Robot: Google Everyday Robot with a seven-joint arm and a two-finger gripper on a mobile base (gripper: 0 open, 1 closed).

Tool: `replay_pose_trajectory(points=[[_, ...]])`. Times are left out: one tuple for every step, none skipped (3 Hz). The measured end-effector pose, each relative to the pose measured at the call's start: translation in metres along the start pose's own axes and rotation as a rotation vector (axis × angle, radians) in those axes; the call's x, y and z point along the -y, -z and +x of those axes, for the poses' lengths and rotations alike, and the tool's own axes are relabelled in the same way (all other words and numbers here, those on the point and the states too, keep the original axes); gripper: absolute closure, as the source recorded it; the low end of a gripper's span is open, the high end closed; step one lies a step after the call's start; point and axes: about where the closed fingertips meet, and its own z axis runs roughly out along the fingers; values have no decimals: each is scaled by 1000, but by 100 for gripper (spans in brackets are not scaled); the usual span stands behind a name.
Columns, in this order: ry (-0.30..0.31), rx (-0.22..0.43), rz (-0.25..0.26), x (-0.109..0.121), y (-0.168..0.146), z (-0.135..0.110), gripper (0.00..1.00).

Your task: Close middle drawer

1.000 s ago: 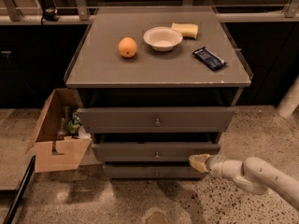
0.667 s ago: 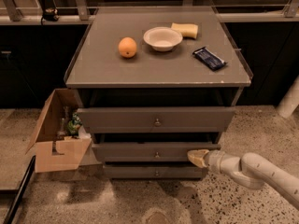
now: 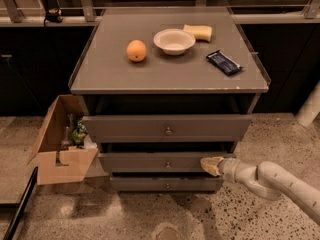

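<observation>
Lower right of frame, the pale gripper, its spread impossible to tell, sits at the right end of the grey wooden middle drawer; an off-centre push could jam it.

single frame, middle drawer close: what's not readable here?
All in the camera view:
1. Gripper sits at the right end of the middle drawer front; contact or gap is too small to tell.
2. Middle drawer interior: hidden under the top drawer front.
3. Arm: cut off by the right edge; base out of frame.
4. Cardboard box contents: mostly hidden by its walls.
</observation>
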Motion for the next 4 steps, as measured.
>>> replay_pose_trajectory(points=[[1, 5, -3, 1, -1, -3, 15], [-1, 3, -9, -4, 2, 0, 0], [-1, 3, -9, -11, 6, 4, 0], [-1, 3, -10, -15, 8, 6, 0]])
